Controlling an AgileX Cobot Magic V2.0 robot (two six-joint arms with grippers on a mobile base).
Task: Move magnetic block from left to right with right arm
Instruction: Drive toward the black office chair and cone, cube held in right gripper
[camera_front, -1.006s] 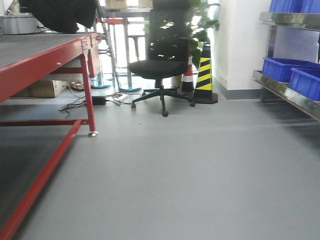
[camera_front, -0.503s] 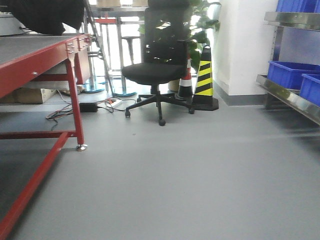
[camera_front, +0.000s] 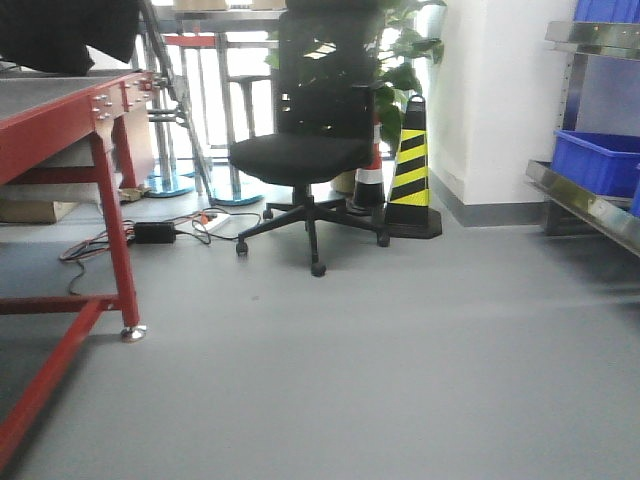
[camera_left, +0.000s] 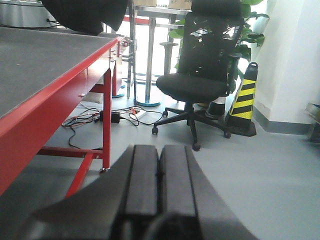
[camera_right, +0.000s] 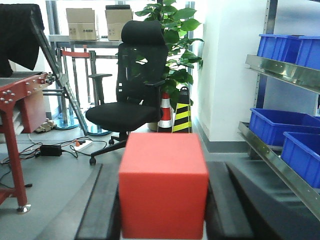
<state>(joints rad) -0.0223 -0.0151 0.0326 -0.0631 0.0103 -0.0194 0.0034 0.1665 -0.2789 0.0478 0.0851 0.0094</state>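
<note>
The magnetic block (camera_right: 163, 182), a plain bright-red cube, fills the lower middle of the right wrist view. My right gripper (camera_right: 163, 172) is shut on it, with a dark finger (camera_right: 105, 200) pressed to its left face and the other to its right face. It is held in the air above the grey floor. In the left wrist view, my left gripper (camera_left: 159, 150) is shut, its two dark pads touching with nothing between them. Neither gripper nor the block appears in the front view.
A red-framed table (camera_front: 60, 125) stands at the left, with cables (camera_front: 150, 232) on the floor behind its leg. A black office chair (camera_front: 300, 155) and a striped cone (camera_front: 412, 165) stand ahead. A steel shelf with blue bins (camera_front: 600, 160) is at the right.
In the front view the table has slid left, the shelf has slid right, and the chair looks larger and nearer. The camera has moved forward.
</note>
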